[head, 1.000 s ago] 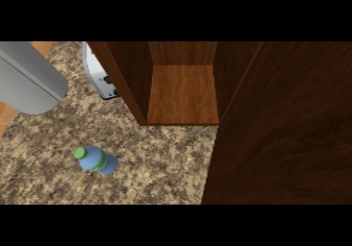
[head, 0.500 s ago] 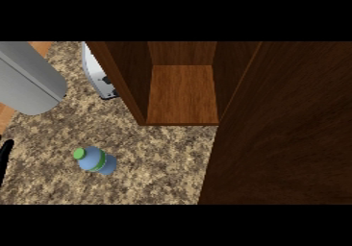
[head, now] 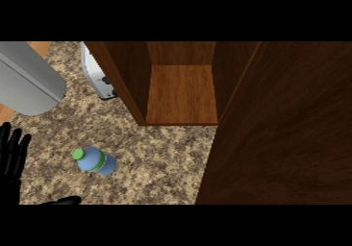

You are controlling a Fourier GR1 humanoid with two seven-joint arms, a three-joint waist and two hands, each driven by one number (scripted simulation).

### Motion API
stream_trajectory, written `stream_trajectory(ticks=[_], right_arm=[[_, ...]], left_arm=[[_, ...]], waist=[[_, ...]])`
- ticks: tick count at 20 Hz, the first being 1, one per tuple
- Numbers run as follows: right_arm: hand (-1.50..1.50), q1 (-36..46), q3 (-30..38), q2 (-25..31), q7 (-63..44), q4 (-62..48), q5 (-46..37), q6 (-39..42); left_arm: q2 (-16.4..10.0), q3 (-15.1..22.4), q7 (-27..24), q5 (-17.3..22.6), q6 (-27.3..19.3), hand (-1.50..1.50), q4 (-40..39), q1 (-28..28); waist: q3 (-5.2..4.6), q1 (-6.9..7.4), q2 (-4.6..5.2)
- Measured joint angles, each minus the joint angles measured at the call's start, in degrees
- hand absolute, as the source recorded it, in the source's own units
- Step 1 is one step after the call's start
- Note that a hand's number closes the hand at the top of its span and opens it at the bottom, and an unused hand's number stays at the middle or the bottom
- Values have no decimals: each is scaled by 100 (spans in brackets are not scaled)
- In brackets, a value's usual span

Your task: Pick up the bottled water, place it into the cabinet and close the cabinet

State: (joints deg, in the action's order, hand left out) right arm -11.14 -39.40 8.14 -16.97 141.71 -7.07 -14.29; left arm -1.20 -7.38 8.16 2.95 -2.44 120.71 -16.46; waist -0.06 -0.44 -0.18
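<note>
- The cabinet (head: 182, 91) is seen open.
- The left hand (head: 8, 153) is seen at the left edge, fingers straight, nothing held.
- The bottled water (head: 94, 161) is set on the counter (head: 157, 144) nearby; it could be tipped by a bump.

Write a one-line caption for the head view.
Blue water bottle with green cap sits on speckled stone counter before open brown wooden cabinet; black left hand open at left edge.
</note>
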Motion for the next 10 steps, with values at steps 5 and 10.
stream_trajectory(ticks=[5,10], right_arm=[[-150,55,73,174,-16,16,-26,-103],[-150,-13,-28,317,64,40,-42,-224]], left_arm=[[24,19,-526,-89,77,-150,-840,172],[60,118,-1074,-233,34,-150,-1636,378]], waist=[[-1,-8,4],[1,-16,3]])
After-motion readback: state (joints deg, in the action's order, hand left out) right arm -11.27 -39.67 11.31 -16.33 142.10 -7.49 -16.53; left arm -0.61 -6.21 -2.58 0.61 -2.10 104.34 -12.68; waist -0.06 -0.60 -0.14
